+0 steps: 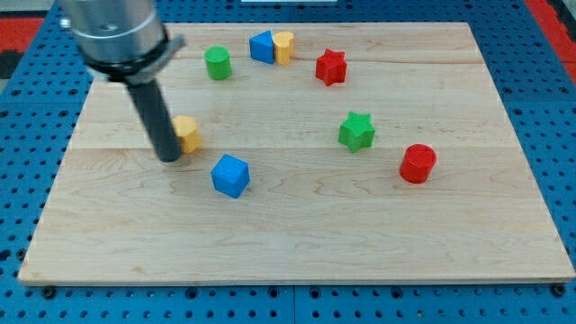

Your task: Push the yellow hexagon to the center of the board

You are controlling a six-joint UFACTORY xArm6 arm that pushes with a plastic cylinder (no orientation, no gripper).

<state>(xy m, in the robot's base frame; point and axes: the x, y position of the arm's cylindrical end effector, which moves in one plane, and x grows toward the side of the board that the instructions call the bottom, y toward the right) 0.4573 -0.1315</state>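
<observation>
The yellow hexagon (188, 132) lies on the wooden board (297, 234), left of the middle. My tip (169, 157) rests on the board right against the hexagon's left side, and the rod hides part of that side. A blue cube (230, 175) lies just below and to the right of the hexagon.
A green cylinder (218, 63), a blue block (262, 46) touching a yellow block (283, 47), and a red star (331, 67) sit near the view's top. A green star (357, 131) and a red cylinder (418, 163) lie at the right.
</observation>
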